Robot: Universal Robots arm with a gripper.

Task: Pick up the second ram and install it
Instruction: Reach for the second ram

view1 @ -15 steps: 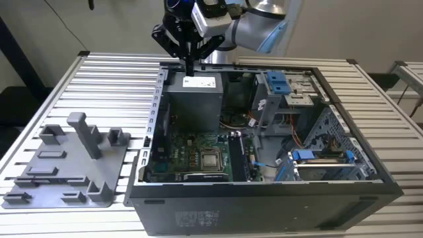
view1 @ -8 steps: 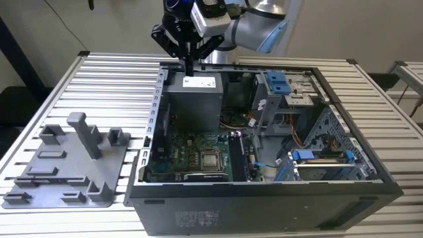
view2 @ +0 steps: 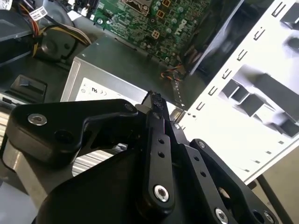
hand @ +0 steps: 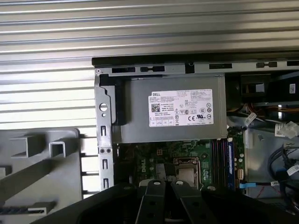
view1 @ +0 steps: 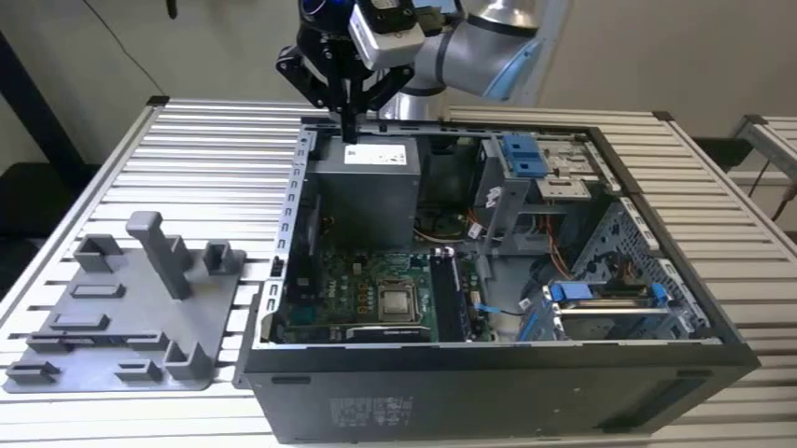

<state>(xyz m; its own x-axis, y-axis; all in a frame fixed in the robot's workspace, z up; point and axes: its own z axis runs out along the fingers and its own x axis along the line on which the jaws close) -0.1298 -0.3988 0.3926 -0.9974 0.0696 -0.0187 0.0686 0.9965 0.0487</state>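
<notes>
As it hovers, the end effector [view1: 351, 136] is fully closed.

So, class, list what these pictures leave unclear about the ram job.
Memory slots on the green motherboard: shadowed in the first wrist view.
Grey plastic tray: cut off by the first wrist view's edge.
</notes>
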